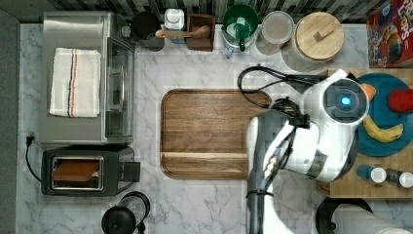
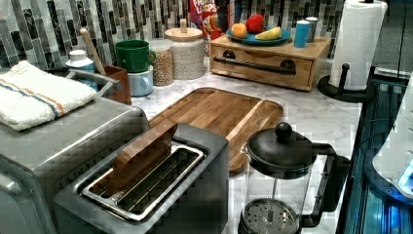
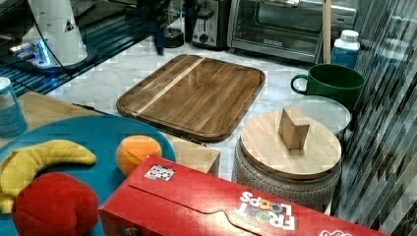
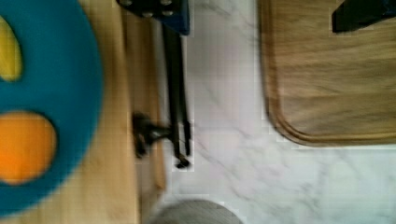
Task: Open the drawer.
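Observation:
The drawer [image 2: 258, 77] is a light wood front in a low box at the back of the left view, and it looks shut. Its long black bar handle [image 2: 253, 66] sits on two mounts. In the wrist view the handle [image 4: 178, 93] runs along the drawer's wood edge [image 4: 140, 70], with one mount [image 4: 144, 135] near its end. My gripper [image 4: 257, 14] is open. One finger [image 4: 156, 9] is over the handle and the other [image 4: 359, 16] is over the cutting board [image 4: 327, 84]. In the top view the arm [image 1: 311, 126] covers the drawer front.
A blue plate [image 2: 258, 38] with fruit and two shakers [image 2: 302, 33] rest on top of the drawer box. A paper towel roll [image 2: 358, 39] stands to the left view's right of the box, and a lidded jar [image 2: 184, 51] to its left. A French press [image 2: 282, 180] and a toaster [image 2: 146, 180] are in the foreground.

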Controlling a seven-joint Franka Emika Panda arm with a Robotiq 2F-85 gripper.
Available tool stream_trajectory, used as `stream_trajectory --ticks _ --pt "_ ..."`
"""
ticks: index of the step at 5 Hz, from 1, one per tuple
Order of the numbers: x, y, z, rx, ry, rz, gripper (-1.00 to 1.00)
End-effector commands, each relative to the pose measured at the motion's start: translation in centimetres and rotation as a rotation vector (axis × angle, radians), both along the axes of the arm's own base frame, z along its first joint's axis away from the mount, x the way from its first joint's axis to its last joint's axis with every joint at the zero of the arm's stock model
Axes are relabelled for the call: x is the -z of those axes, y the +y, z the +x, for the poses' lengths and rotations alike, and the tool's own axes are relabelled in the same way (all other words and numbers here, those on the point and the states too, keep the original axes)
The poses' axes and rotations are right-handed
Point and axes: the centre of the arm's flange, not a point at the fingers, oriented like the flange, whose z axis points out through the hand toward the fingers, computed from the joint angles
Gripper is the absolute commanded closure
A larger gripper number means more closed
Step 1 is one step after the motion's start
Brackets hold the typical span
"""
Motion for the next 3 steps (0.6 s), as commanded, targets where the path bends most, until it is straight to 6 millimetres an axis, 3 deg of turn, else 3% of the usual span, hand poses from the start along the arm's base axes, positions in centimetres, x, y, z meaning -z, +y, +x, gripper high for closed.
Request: stream_trajectory --ticks 1,3 --pt "3.0 0.7 0.0 -0.089 0.034 -0.016 -1.0" --pt "7.3 -1.3 0.6 -0.118 0.032 -0.012 -1.0"
